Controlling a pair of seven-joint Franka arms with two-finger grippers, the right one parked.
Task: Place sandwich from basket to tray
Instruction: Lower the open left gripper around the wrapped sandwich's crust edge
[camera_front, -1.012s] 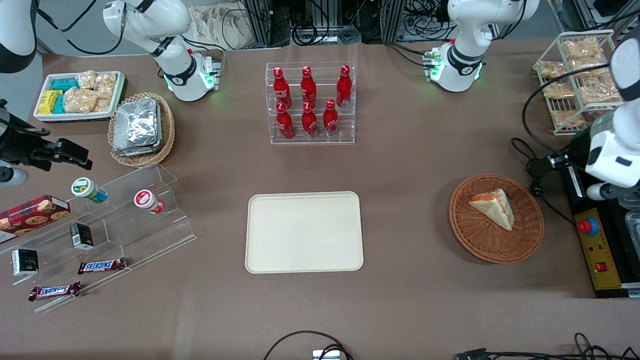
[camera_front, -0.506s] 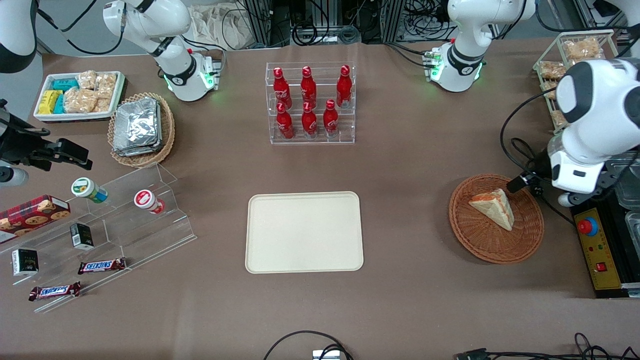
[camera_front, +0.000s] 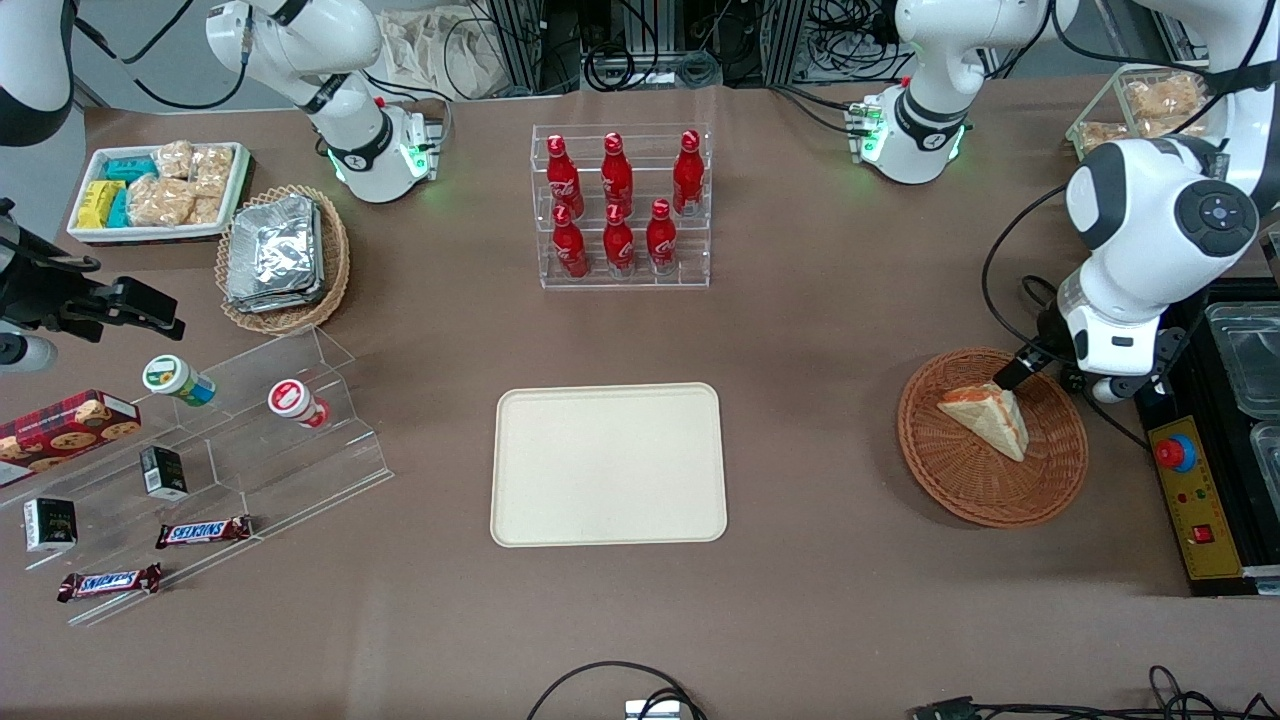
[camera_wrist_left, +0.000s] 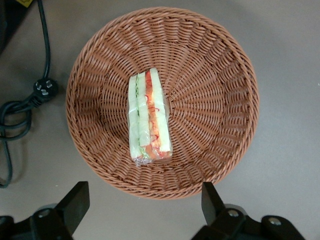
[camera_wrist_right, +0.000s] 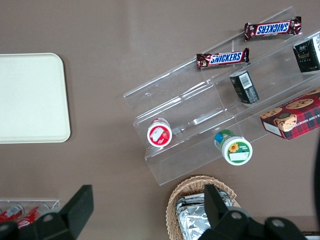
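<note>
Left arm's gripper (camera_wrist_left: 145, 200) hangs above the basket (camera_front: 958, 475), over the rim edge farther from the front camera, fingers (camera_wrist_left: 75, 200) spread wide apart, holding nothing, not touching sandwich or wicker. In the front view only one dark finger tip (camera_front: 1012, 371) shows, just above the sandwich's upper corner.

Sandwich (camera_front: 988, 415) lies in the basket, roughly central, slightly toward the rim farther from the front camera, resting on the weave. In the wrist view the sandwich (camera_wrist_left: 148, 120) shows its cut face: pale bread layers, green and orange-red filling, clear wrap around it. Basket (camera_wrist_left: 220, 75) is round, reddish-brown wicker, sitting on the table (camera_front: 820, 330) toward the working arm's end, near the table's side edge.

Tray (camera_front: 608, 464) is cream-beige, rectangular, flat on the table's middle, nearer the front camera than the bottle rack (camera_front: 620, 205); well apart from the basket. Nothing on it. Right wrist view catches two corners of the tray (camera_wrist_right: 30, 100).

A black cable with plug (camera_wrist_left: 45, 87) lies on the table just beside the basket. A black control box with red button (camera_front: 1176, 452) sits at the table's side edge, next to the basket.
</note>
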